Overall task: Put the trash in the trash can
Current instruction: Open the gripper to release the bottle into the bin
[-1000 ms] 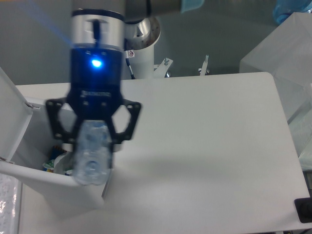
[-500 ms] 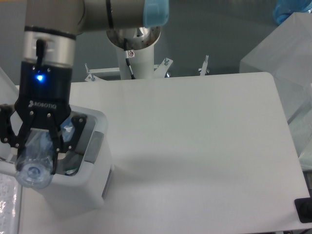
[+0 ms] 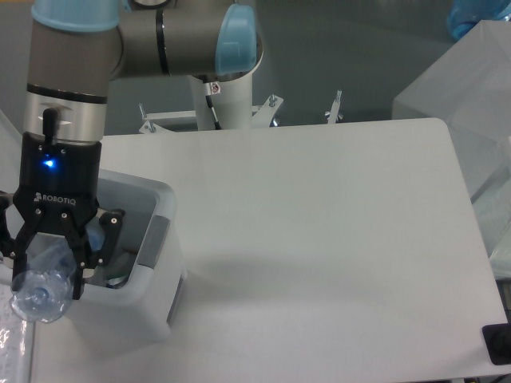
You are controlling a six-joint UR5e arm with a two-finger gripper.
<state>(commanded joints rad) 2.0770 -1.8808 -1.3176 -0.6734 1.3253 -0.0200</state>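
My gripper point(image 3: 46, 275) is shut on the clear bluish plastic bottle point(image 3: 41, 289) and holds it over the near left corner of the trash can point(image 3: 152, 271), partly past its rim. The trash can is a white boxy bin with a grey side panel point(image 3: 155, 237), standing at the table's left. Its opening faces up and something dark with a green bit point(image 3: 118, 279) shows inside. The crumpled white wrapper cannot be made out. The flip lid is hidden behind my arm.
The white table point(image 3: 319, 223) stretches to the right of the bin. A translucent white box point(image 3: 471, 96) stands at the far right edge. The arm's base post point(image 3: 223, 96) and metal brackets point(image 3: 271, 108) sit behind the table.
My gripper has carried the bottle leftward and slightly down, from over the bin's right front corner to its left front edge. The bottle stays gripped.
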